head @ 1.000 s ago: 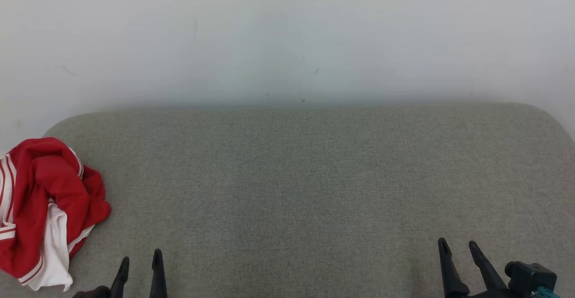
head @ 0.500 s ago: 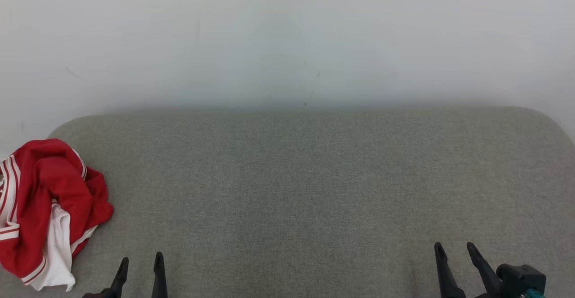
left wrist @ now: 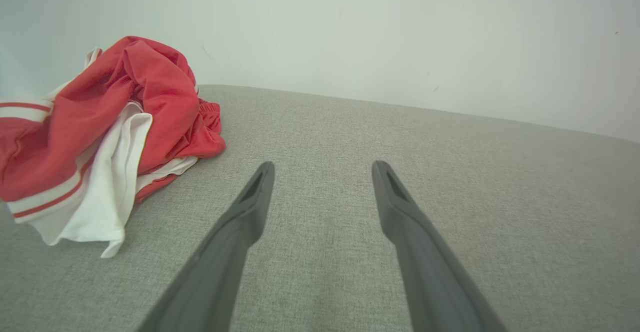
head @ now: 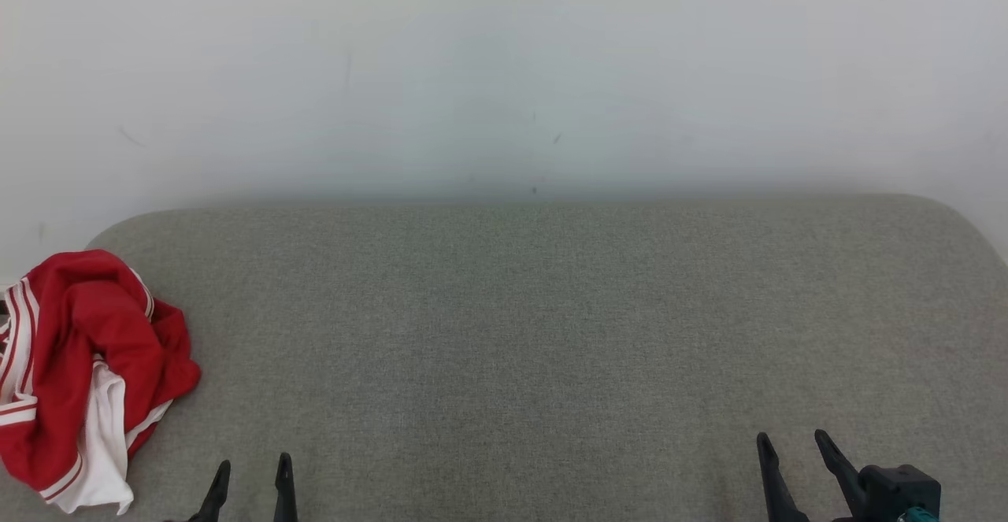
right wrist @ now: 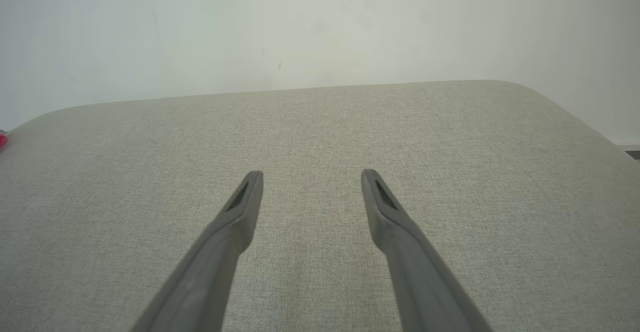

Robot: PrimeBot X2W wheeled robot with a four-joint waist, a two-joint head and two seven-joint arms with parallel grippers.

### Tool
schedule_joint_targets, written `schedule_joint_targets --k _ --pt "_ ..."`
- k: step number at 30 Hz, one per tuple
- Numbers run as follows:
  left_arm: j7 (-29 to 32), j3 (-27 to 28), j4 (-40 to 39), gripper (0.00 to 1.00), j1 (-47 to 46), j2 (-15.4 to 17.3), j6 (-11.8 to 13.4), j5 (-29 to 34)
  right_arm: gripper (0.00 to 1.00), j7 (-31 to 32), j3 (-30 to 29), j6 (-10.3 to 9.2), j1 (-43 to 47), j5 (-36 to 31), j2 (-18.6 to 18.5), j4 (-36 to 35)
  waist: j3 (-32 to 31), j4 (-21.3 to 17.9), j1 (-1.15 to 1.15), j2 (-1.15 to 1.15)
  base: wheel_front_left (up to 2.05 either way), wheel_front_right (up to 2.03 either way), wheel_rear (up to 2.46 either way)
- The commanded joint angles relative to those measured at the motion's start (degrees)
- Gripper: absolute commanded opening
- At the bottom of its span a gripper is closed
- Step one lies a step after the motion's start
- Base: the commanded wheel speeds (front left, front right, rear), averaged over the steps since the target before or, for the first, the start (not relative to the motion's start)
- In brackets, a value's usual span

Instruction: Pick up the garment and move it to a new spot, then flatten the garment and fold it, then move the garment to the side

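Since a second ago our head camera is tilting a little, so the whole scene is sliding down the head view together; the garment (head: 87, 372) is not shifting on its support, and both grippers are sitting slightly lower in that view than before.

We are looking at a red garment with white panels and striped trim; it is lying crumpled in a loose heap at the left end of the grey padded surface (head: 504, 333), with part of it reaching past the view's left edge; nothing is touching it.

Our left gripper (head: 253, 463) is hovering just to the right of the heap, near it but apart from it; in the left wrist view its two fingers are spread wide, with bare grey fabric between them, so it is holding nothing. Our right gripper (head: 791, 437) is waiting well apart from the garment, over the right end of the surface; its fingers are likewise spread and empty. Behind the surface a pale wall (head: 504, 73) is closing off the scene.

As we are judging it, the task is only beginning; the garment is not yet picked up, so the move to a new spot, the flattening, the folding and the final shift aside are all still ahead of us; the first grasp is probably falling to our left arm, since it is the nearer one.
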Motion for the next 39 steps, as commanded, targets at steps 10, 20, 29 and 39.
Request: schedule_joint_targets --k 10,20,29,39 --pt "-0.07 0.12 1.56 1.0 0.61 0.74 0.33 1.16 1.0 1.22 -0.05 0.19 0.85 -2.16 -0.27 -0.33 -0.8 -0.1 0.0 0.0 0.0 0.0 0.0" --pt "0.19 -0.08 1.76 1.0 0.87 1.08 0.49 0.32 1.0 1.57 -0.14 0.19 1.27 -1.78 0.06 -0.59 -0.84 -0.11 0.0 0.0 0.0 0.0 0.0" --pt "0.03 -0.4 1.74 1.0 0.27 1.27 0.95 -0.14 1.0 1.48 -0.14 0.19 1.59 -1.54 0.0 -0.83 -0.15 2.4 0.0 0.0 0.0 0.0 0.0" --pt "-0.39 0.27 0.58 1.0 0.47 1.62 1.59 -1.01 1.0 0.98 -0.01 0.19 1.72 -1.25 0.23 -1.04 0.96 10.47 0.0 0.0 0.0 0.0 0.0"
